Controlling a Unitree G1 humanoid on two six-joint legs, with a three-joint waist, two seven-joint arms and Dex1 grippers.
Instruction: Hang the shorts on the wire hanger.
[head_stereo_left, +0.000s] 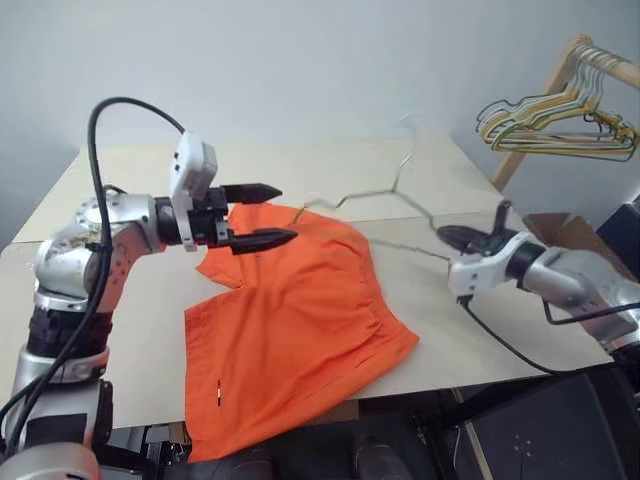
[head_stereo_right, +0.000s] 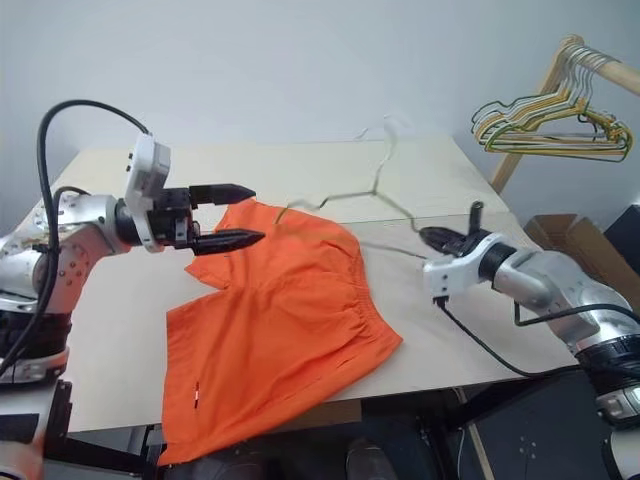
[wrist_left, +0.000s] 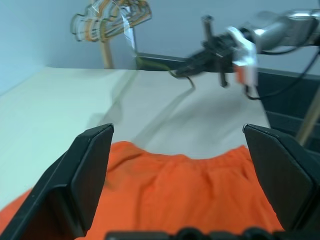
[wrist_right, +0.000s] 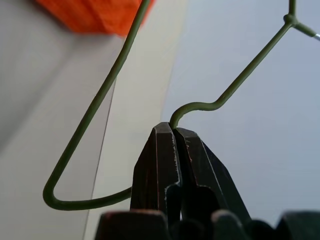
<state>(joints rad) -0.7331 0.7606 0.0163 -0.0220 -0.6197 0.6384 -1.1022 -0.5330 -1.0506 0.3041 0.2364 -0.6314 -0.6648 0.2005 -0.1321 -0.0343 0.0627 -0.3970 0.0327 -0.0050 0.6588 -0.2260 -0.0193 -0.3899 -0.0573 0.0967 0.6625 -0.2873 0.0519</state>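
Pinching wire hanger (head_stereo_left: 385, 192), right tool (head_stereo_left: 447, 236)

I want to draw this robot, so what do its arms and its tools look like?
Both arms are shiny silver metal with rounded joints. Thick black cables loop from them. The left tool has two black pointed fingers and a white boxy block above its wrist. The right tool has black fingers too, a white housing behind them and a short black post sticking up.
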